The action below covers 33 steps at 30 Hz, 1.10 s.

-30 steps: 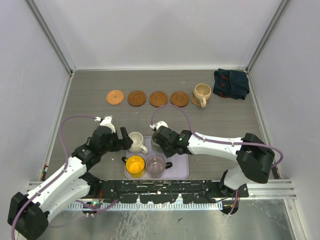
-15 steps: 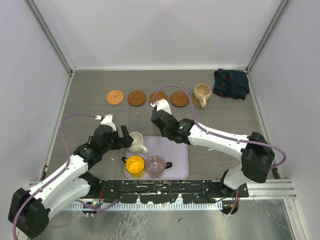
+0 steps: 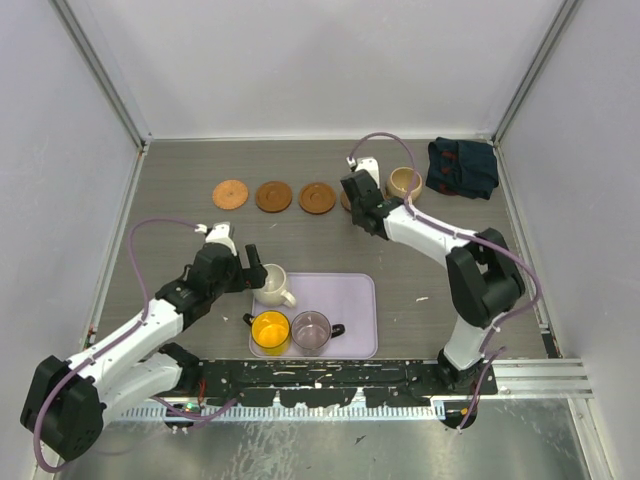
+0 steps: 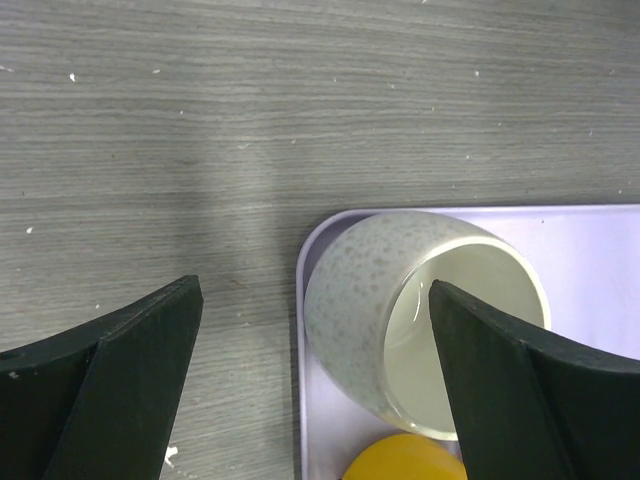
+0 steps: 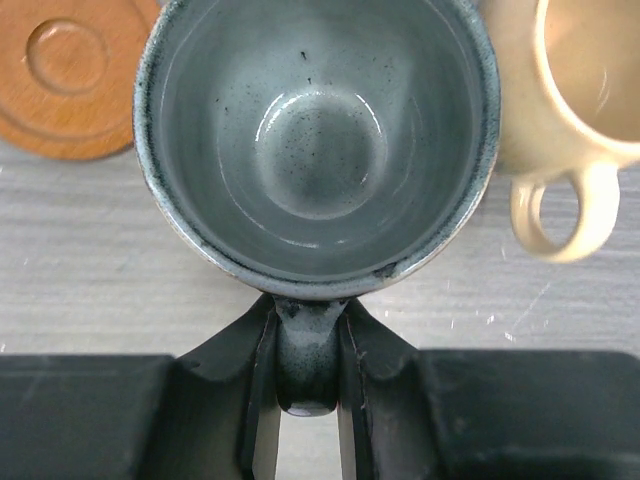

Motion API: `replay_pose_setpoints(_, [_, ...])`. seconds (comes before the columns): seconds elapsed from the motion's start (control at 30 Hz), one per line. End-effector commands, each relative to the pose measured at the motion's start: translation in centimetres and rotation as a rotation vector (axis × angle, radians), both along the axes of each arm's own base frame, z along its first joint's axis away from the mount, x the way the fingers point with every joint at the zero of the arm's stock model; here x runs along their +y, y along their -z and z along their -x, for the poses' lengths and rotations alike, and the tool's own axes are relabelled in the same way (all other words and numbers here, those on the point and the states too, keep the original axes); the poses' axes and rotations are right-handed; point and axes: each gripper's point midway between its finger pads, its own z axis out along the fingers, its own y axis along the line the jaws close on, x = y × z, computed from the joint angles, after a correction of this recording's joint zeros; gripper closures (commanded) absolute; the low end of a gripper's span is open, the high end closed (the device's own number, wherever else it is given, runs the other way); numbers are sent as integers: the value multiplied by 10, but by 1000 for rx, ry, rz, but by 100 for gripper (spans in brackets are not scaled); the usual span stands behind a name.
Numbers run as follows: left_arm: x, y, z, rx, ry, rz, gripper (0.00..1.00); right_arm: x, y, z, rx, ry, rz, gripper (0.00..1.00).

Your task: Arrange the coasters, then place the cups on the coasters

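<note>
Three brown coasters [image 3: 273,196] lie in a row at the back, and one more coaster [image 5: 65,75] shows left of the grey-green cup [image 5: 318,140]. My right gripper [image 5: 308,372] is shut on that cup's handle, at the row's right end [image 3: 356,200]. What lies under the cup is hidden. The beige cup [image 3: 404,183] stands just to its right. The cream-white cup [image 4: 400,320] sits in the lavender tray's [image 3: 350,300] far left corner. My left gripper [image 4: 312,300] is open beside it [image 3: 248,270], one finger over its mouth. The yellow cup [image 3: 270,330] and the glass cup [image 3: 312,330] stand at the tray's near edge.
A folded dark blue cloth [image 3: 462,167] lies at the back right corner, beyond the beige cup. Grey walls close in the table on the left, back and right.
My right arm has carried the grey-green cup off the tray to the back row, beside the beige cup. The left gripper has edged slightly towards the cream-white cup.
</note>
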Motion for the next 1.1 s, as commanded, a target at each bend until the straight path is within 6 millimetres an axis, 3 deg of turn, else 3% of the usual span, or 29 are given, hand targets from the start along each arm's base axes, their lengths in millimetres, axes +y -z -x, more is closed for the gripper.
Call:
replay_pose_setpoints(0.0, [-9,-38,-26,-133,-14,41,3,19,-63,-62,-222,18,-115,99])
replay_pose_setpoints(0.37, [-1,-35,-25,-131,-30,2,2,17,-48,-104,-204,42,-124,99])
replay_pose_setpoints(0.8, [-4,-31,-27,-116,-26,-3,2,4,-21,-102,-129,51,-114,99])
replay_pose_setpoints(1.07, [-2,-29,-27,-111,-32,-10,2,7,-8,-102,-96,31,-124,99])
